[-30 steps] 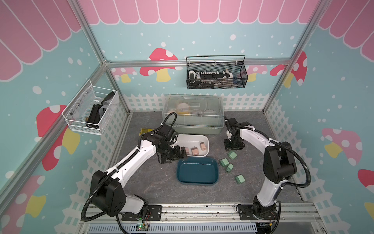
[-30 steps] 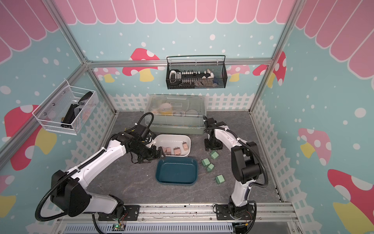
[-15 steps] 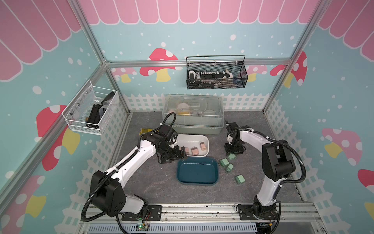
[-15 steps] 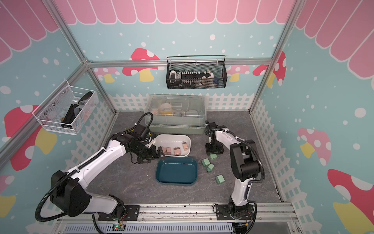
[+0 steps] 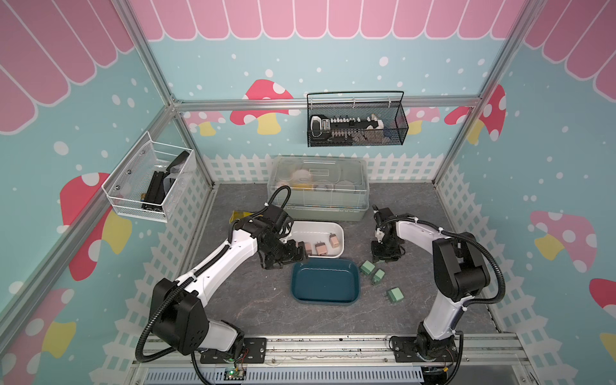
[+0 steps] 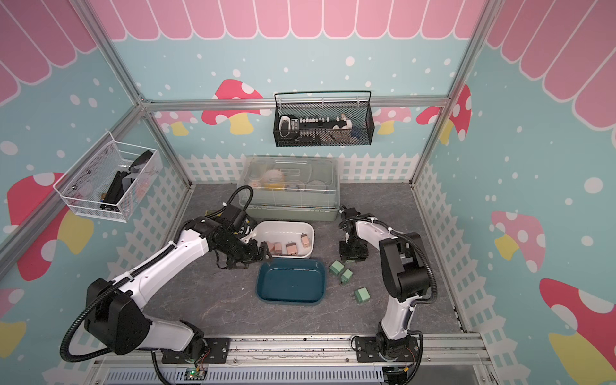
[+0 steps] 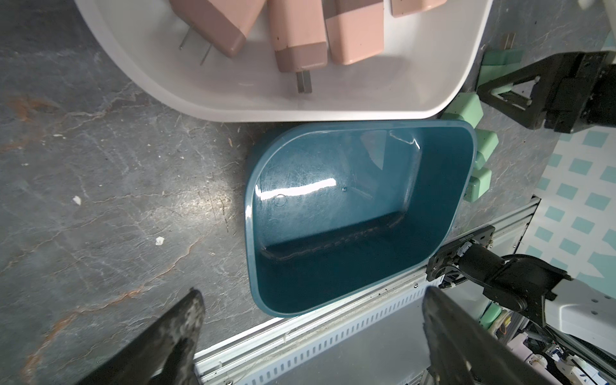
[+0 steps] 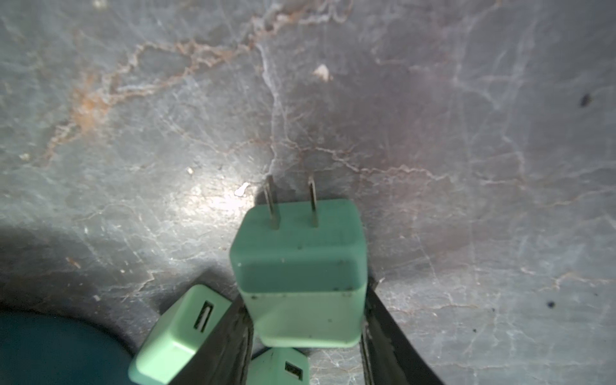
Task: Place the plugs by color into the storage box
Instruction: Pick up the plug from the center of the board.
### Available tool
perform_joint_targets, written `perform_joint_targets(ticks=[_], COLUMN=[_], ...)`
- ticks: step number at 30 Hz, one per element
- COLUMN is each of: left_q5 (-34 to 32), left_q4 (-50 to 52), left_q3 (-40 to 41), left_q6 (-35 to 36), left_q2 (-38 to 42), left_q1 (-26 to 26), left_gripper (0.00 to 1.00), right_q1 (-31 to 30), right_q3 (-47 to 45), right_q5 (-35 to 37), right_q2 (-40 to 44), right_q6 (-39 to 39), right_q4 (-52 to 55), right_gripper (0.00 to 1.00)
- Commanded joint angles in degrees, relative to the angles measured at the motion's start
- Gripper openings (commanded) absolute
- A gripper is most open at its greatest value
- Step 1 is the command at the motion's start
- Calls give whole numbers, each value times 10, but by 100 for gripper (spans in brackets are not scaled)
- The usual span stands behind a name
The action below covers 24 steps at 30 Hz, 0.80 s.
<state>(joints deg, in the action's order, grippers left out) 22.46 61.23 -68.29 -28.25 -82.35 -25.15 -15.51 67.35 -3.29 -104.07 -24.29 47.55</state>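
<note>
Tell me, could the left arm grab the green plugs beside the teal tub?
Probably not easily: the green plugs lie across the teal tub from it, where the right gripper grips one.

In both top views the right hand [image 5: 386,258] hides the green plug [image 8: 300,273] under it. The left wrist view's edge cuts off the pink plugs [image 7: 296,33] and white box [image 7: 416,66]. Things inside the big lidded box [image 5: 318,186] look too blurry.
</note>
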Motion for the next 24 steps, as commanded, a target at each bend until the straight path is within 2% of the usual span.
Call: perform_joint_targets(ticks=[1,3,7,9,11,14,18,24], left_q5=[-6,-8,-10,-10,-9,-10,-15,-23], left_q4=[6,6,6,5,2,1,-1,-4], left_q3=[-13,-13,-14,-13,-13,-14,-18,-32], left_q6=[3,5,7,7,7,8,8,3], left_q2=[-5,-6,-8,-10,-11,-12,-11,-11], left_q1=[4,4,4,3,4,4,4,8], left_gripper=[99,98,98,98,98,98,98,98], right_q1=[0,-1,0,0,0,0,-2,-18], right_q3=[17,23,27,26,26,23,16,34], right_q5=[15,19,20,20,20,25,28,22], right_q2=[-6,-14,-21,-22,-21,-7,40,120], right_q6=[-10,-14,-28,-33,-37,-43,-57,-85], right_q4=[0,0,-7,-9,-10,-6,5,52], right_gripper=[54,58,55,50,38,28,24,23])
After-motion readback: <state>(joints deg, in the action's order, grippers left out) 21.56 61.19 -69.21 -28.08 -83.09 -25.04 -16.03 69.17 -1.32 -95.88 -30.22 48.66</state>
